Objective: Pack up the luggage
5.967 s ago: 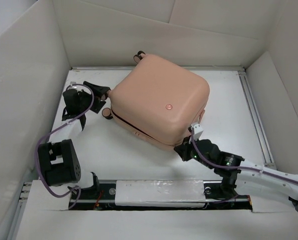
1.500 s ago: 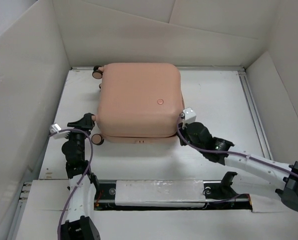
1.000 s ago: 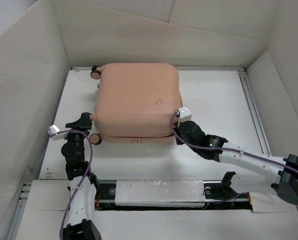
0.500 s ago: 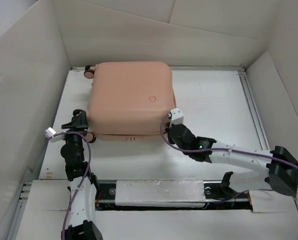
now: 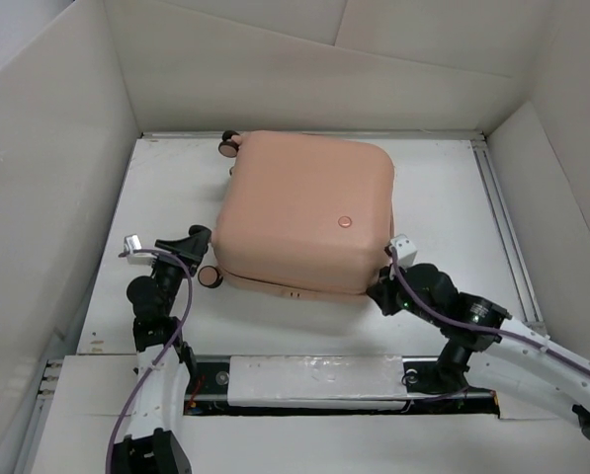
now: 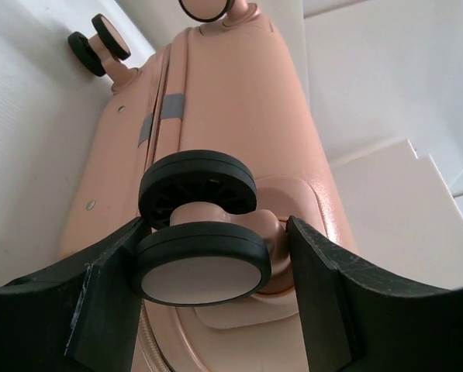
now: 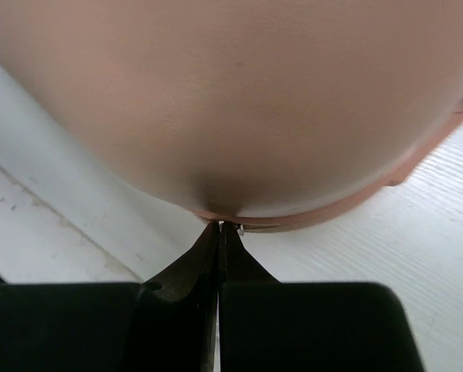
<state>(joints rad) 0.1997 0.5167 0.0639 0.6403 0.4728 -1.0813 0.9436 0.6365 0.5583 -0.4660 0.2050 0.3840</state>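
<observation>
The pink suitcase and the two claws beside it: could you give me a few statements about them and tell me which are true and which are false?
1. The suitcase lies open. False: it is closed.
2. A caster wheel sits between the fingers of the left claw. True.
3. The right claw is wide open. False: it is shut, with its tips at the suitcase's near edge.
4. The suitcase rests on the white table. True.

White table (image 5: 453, 197); closed peach-pink luggage (image 5: 304, 212) lying flat on it, toward rear
</observation>
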